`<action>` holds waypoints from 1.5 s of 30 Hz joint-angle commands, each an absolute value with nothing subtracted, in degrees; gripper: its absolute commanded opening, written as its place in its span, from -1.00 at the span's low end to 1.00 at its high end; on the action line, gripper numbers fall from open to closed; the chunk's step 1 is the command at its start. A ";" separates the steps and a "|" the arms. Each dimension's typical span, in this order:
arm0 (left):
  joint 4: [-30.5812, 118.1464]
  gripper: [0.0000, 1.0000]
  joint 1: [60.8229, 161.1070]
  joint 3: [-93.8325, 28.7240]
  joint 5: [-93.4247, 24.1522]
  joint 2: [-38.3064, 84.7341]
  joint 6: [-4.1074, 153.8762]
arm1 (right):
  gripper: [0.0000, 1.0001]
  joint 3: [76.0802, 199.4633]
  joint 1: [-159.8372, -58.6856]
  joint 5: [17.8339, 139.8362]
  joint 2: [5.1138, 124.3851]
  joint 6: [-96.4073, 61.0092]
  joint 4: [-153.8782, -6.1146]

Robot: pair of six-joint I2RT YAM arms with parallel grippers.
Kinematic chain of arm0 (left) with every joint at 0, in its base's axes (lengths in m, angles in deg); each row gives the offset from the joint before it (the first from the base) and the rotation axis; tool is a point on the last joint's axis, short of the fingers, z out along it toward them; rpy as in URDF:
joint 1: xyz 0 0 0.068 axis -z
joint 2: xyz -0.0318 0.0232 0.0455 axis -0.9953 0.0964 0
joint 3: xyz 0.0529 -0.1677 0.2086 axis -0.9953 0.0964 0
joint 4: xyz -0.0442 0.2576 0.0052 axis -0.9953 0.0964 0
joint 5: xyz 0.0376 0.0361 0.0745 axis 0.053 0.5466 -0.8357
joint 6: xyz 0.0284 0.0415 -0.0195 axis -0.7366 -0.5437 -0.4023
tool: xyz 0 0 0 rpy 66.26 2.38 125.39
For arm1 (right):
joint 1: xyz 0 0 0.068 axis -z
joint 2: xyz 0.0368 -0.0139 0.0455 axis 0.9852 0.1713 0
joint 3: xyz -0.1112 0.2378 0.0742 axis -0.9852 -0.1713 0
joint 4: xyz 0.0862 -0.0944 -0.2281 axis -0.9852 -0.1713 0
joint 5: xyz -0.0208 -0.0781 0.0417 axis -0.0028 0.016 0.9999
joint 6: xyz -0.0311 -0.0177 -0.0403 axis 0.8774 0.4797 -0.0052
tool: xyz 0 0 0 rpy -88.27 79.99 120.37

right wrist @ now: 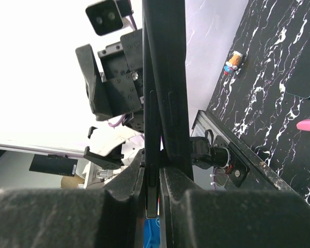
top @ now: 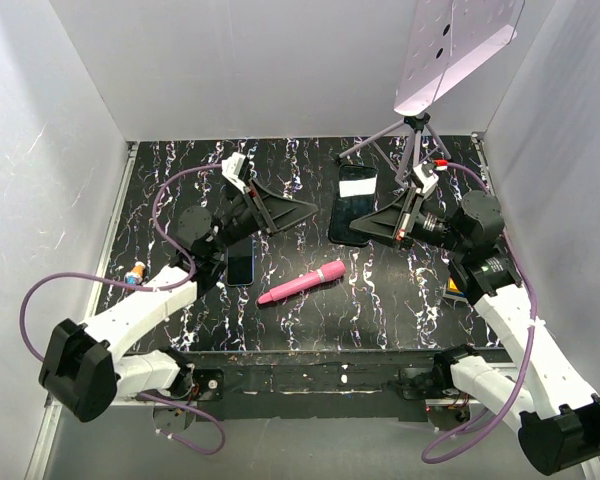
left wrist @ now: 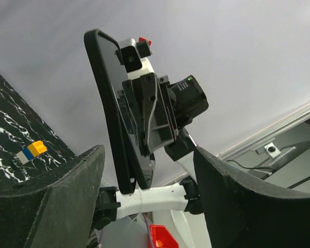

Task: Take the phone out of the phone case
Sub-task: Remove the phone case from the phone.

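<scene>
Right gripper [top: 368, 226] was pinched tight on the edge of the black phone case [top: 354, 195], holding it up over the table [top: 380, 305]. Left gripper [top: 298, 214] hung near it, fingers spread wide, nothing in them. A dark phone [top: 240, 268] lay flat under the left arm. Couldn't tell if the case was empty, tbh.

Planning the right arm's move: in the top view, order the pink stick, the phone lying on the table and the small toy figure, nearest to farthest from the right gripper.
1. pink stick, mid-table.
2. phone, left of centre.
3. toy figure, far left edge.
</scene>
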State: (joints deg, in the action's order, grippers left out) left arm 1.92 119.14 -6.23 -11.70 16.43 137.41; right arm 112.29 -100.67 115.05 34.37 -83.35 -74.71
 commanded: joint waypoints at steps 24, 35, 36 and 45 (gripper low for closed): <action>2.47 -0.16 125.24 -3.54 -9.23 16.89 134.06 | -0.97 116.28 -98.86 116.63 32.10 -88.49 -66.13; 2.91 -0.52 125.69 -8.45 -12.14 22.77 134.15 | -0.97 112.59 -98.86 116.90 31.57 -88.05 -66.04; 2.65 -0.56 125.69 -9.42 -11.53 23.91 134.23 | -0.97 112.41 -98.86 116.98 31.66 -87.88 -66.39; 39.93 -1.00 117.00 -19.78 -20.28 30.33 124.17 | -0.97 111.89 -99.82 116.81 30.96 -74.80 -86.58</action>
State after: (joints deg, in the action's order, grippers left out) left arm 12.37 123.21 -13.01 -8.92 28.58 133.28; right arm 111.50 -98.13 112.23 33.32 -83.50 -77.23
